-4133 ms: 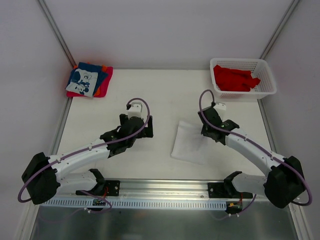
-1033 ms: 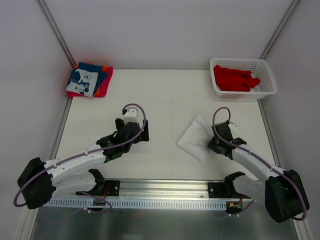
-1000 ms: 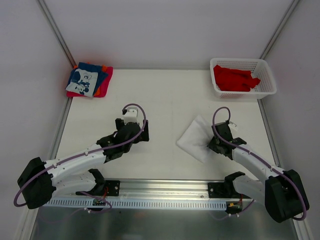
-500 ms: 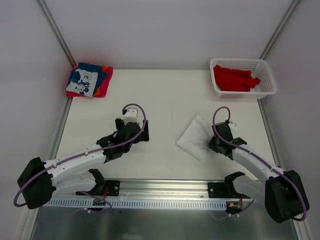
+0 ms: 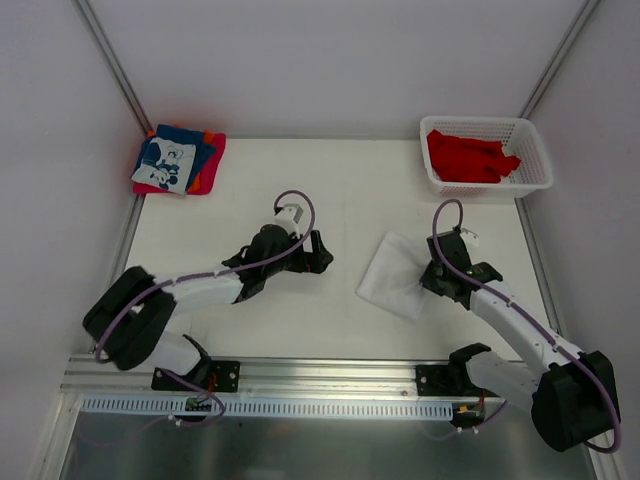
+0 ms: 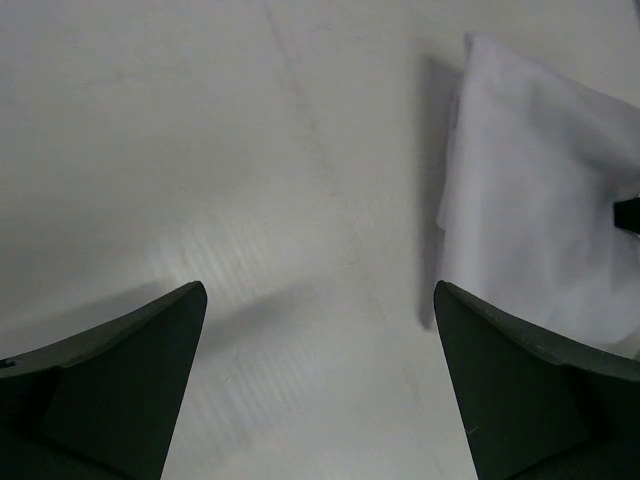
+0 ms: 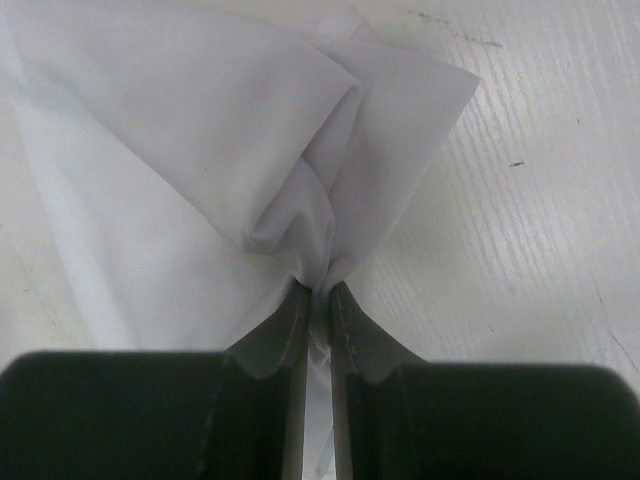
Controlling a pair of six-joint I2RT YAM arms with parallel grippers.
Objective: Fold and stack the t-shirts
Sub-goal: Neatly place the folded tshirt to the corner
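A folded plain white t-shirt (image 5: 398, 274) lies on the table right of centre. My right gripper (image 5: 433, 274) is shut on its right edge; the wrist view shows the white cloth (image 7: 230, 140) bunched and pinched between the fingers (image 7: 300, 320). My left gripper (image 5: 322, 256) is open and empty over bare table, left of the white shirt, whose edge shows at the right of the left wrist view (image 6: 530, 200). A stack of folded shirts (image 5: 178, 160), blue with white print on top, over red and orange, lies at the back left. Red shirts (image 5: 468, 156) fill the basket.
The white lattice basket (image 5: 535, 170) stands at the back right corner. Metal frame posts and grey walls bound the table on the left, right and back. A metal rail (image 5: 300, 372) runs along the near edge.
My left arm has swung right, bringing its open gripper closer to the white shirt. My right gripper has shifted slightly toward the near edge, still holding the shirt, which moved little.
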